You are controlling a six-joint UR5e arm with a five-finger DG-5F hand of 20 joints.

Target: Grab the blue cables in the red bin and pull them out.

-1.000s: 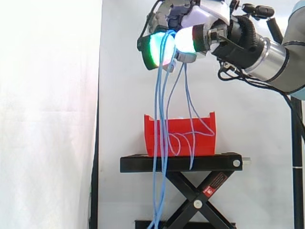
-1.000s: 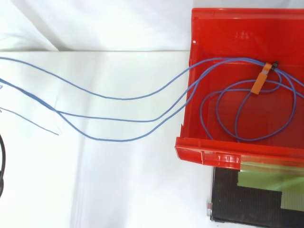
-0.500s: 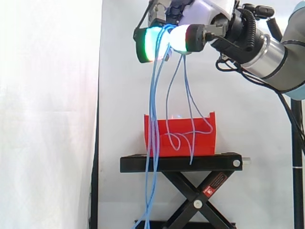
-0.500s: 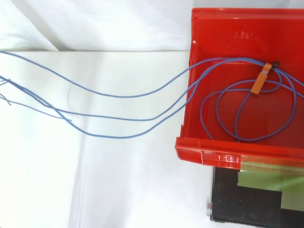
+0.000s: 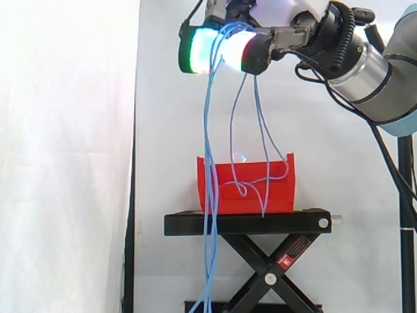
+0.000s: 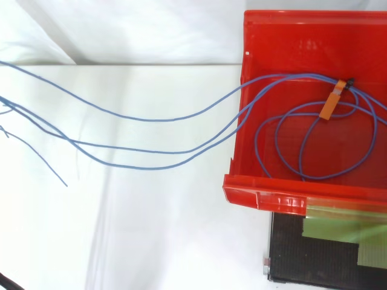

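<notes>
High above the red bin (image 5: 246, 186) my hand (image 5: 260, 26) is shut on a bunch of blue cables (image 5: 210, 143), its glowing green and white fingertips (image 5: 199, 52) pinched around them. From the grip, several strands hang straight down past the bin's left side to below the stand, and others loop back into the bin. In the top view the blue cables (image 6: 151, 136) stretch from the left edge across the white surface into the red bin (image 6: 260, 193). There, loops lie coiled, bound by an orange tag (image 6: 331, 104).
The bin sits on a black scissor-lift stand (image 5: 251, 225) before a white curtain. The stand's black top with green tape (image 6: 326, 241) shows below the bin in the top view. The arm enters from the upper right.
My hand has risen and shifted slightly left with the cables, drawing them tauter. In the top view the strands have swung and one loose end has moved lower left.
</notes>
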